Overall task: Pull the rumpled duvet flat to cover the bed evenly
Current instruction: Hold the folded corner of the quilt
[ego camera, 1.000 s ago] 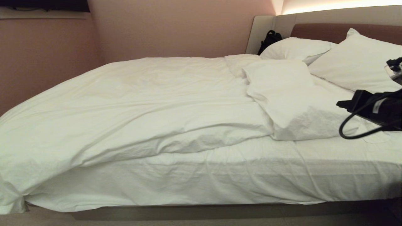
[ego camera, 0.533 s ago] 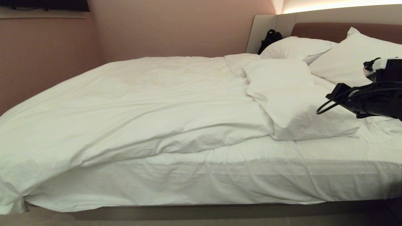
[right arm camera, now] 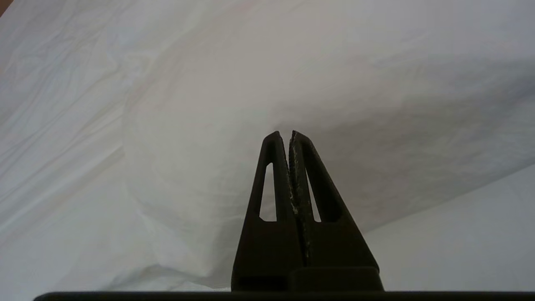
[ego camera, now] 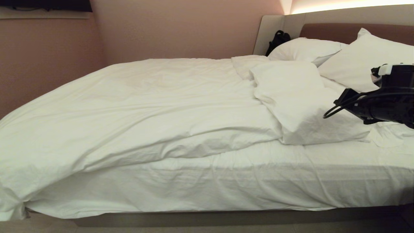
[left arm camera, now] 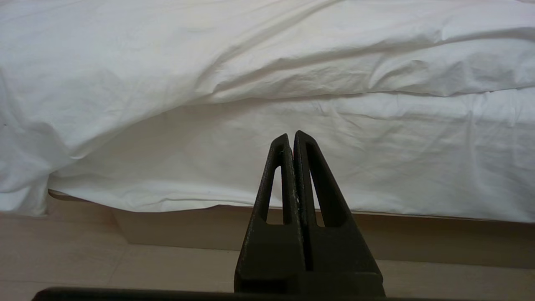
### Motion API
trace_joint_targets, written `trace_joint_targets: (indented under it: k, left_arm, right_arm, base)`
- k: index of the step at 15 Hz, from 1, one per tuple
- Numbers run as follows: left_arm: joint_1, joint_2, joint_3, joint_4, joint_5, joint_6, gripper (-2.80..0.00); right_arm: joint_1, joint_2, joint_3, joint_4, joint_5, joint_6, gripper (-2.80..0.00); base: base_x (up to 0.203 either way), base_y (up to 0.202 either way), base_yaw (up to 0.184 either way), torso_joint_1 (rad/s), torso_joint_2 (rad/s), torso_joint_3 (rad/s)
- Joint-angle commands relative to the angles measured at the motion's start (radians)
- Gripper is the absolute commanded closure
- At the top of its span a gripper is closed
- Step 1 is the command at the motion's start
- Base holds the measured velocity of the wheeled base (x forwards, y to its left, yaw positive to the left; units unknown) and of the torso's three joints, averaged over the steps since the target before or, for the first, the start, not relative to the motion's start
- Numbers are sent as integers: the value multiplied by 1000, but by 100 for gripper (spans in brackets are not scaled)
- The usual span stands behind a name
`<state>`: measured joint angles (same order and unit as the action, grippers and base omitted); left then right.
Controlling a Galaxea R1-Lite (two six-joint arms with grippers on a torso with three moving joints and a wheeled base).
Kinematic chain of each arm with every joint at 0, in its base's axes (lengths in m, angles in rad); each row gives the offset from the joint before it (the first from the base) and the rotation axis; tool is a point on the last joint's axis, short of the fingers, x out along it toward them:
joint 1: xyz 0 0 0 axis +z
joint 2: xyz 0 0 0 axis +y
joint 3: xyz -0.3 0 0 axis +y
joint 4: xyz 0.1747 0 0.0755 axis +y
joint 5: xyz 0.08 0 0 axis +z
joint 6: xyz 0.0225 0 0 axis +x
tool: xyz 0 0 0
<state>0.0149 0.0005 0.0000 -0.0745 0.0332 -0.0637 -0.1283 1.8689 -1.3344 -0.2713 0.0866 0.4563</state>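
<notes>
duvet lying on bed, bunched toward left | pillows resting behind, against headboard

Duvet: plain white, no pattern, grey in the creases. Fitted sheet on the near side of the bed: plain white. Pillows at far right: plain white. Bed base: grey-beige. Headboard: brown, set in a beige surround. Wall: dusty pink. Bag behind the pillows: black. Right arm: black with a white part on top. Left gripper and right gripper: black.
</notes>
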Motion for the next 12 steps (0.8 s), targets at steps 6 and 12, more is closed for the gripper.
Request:
trace_joint_targets:
  k: [6,12]
  left_arm:
    - [0,0,0,-1,1,-1,0]
    - [0,0,0,-1,1,-1,0]
  right_arm:
    - [6,-2,1,-3,2,-2,0]
    - [6,-2,1,-3,4,-4,0]
  base:
    - [0,0,0,0,0,0]
    - [0,0,0,0,0,0]
